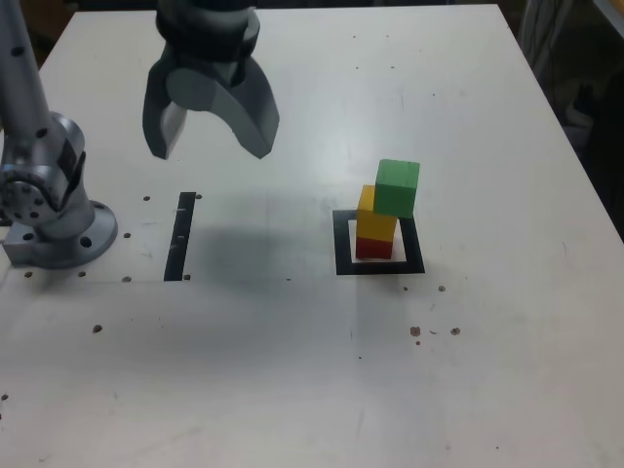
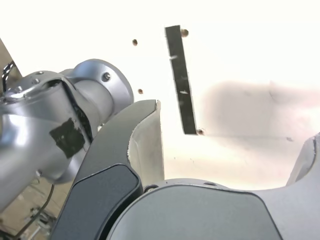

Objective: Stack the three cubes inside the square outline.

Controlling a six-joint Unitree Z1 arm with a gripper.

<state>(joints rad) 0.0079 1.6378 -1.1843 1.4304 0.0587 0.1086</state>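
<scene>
Three cubes stand stacked inside the square outline [image 1: 379, 265] of black tape: the red cube [image 1: 373, 246] at the base, the yellow cube [image 1: 373, 216] on it, and the green cube [image 1: 397, 187] on top, shifted toward the exterior view's right so it overhangs. High above the table at the exterior view's upper left, my gripper [image 1: 210, 146] hangs open with nothing between its fingers, well apart from the stack. The wrist view shows the gripper's fingers [image 2: 145, 145] spread wide; the cubes and the outline are out of that view.
A straight thin black strip [image 1: 181, 236] [image 2: 180, 80] lies on the white table under the gripper. The arm's metal base [image 1: 49, 214] [image 2: 60, 125] stands at the exterior view's left edge. Small dark specks dot the table [image 1: 292, 390].
</scene>
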